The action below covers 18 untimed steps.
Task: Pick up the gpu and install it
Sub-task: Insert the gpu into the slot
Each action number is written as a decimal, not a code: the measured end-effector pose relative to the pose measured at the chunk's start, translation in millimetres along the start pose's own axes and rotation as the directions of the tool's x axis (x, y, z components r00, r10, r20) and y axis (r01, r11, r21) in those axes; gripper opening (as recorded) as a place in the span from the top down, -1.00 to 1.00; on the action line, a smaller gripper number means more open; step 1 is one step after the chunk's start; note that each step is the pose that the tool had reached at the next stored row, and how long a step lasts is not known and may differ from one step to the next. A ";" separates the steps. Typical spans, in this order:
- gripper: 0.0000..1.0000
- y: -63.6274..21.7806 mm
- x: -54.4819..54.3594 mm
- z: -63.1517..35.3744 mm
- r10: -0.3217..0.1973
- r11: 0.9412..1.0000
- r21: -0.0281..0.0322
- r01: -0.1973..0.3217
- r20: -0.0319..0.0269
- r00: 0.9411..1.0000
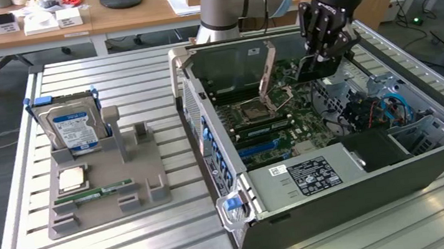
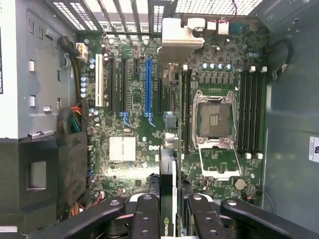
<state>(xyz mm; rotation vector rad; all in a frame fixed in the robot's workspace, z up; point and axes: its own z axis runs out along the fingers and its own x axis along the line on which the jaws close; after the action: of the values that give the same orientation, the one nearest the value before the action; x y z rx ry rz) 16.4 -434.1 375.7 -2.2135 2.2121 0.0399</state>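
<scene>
On the exterior view's left, a hard drive (image 1: 71, 126) is stood upright in a gray fixture (image 1: 150, 170), with a RAM stick (image 1: 104, 191) laid flat in it. Further right, an open computer case (image 1: 364, 190) is seen. The gpu (image 1: 313, 69) is pinched between the gripper (image 1: 324, 55) fingers and held above the motherboard (image 1: 268, 119), not yet seated.

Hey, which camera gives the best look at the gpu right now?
The exterior view: the gpu hangs from the hand over the case, its dark face showing. In the wrist view it is seen edge-on between the fingers.
</scene>
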 end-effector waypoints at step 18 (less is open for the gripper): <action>0.47 10.8 1.6 15.8 0.000 1.000 0.000 0.000 0.000 1.000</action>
<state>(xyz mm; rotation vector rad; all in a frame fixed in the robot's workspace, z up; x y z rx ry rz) 5.4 -435.3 359.9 -2.2134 2.2122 0.0400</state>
